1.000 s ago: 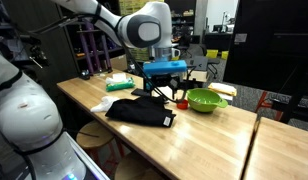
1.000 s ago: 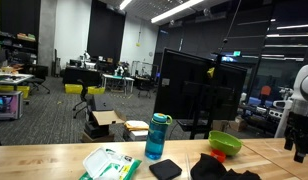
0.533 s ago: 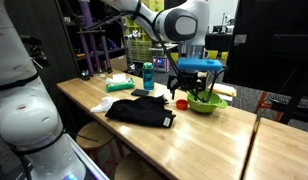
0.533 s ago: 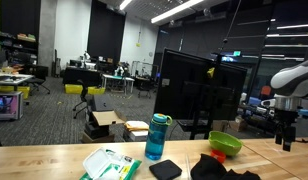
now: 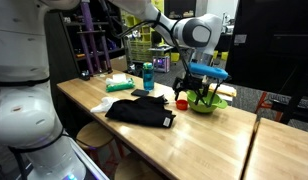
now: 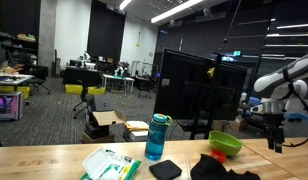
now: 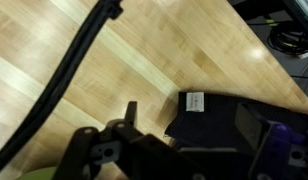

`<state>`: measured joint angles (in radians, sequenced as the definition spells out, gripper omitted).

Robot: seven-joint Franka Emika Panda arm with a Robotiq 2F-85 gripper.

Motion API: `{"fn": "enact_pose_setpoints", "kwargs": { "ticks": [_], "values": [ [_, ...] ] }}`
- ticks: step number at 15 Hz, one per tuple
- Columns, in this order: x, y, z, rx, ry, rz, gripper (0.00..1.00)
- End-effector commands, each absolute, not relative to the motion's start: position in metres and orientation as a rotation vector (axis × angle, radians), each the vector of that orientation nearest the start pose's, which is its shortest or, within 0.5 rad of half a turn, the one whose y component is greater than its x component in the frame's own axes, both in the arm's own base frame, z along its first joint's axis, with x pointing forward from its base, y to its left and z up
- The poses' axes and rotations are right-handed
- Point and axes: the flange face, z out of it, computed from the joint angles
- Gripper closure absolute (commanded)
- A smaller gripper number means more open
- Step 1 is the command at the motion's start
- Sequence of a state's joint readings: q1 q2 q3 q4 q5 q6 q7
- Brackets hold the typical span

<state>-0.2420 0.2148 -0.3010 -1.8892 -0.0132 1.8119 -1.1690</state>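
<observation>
- Green bowl (image 5: 206, 102) stands on the wooden table (image 5: 209, 140), beside the black garment (image 5: 139, 110) and a small red object (image 5: 180, 102); a teal bottle (image 6: 157, 137) stands farther off.
- The gripper (image 5: 197, 96) hangs above the table with its jaws spread wide and nothing between them.
- In an exterior view it seems to overlap the bowl's rim; in an exterior view (image 6: 277, 142) it hangs clear of the bowl (image 6: 226, 142), off to one side.
- So the bowl lies lower and sideways from the claw, not straight beneath.
- Being round, the bowl has no long axis.
- The wrist view shows bare wood and the garment's labelled corner (image 7: 229, 125) below the fingers.
</observation>
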Motion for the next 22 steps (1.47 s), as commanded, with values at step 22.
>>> {"fn": "enact_pose_setpoints", "kwargs": {
  "ticks": [22],
  "values": [
    [0.509, -0.264, 0.272, -2.638, -0.949, 0.396, 0.00]
  ]
}}
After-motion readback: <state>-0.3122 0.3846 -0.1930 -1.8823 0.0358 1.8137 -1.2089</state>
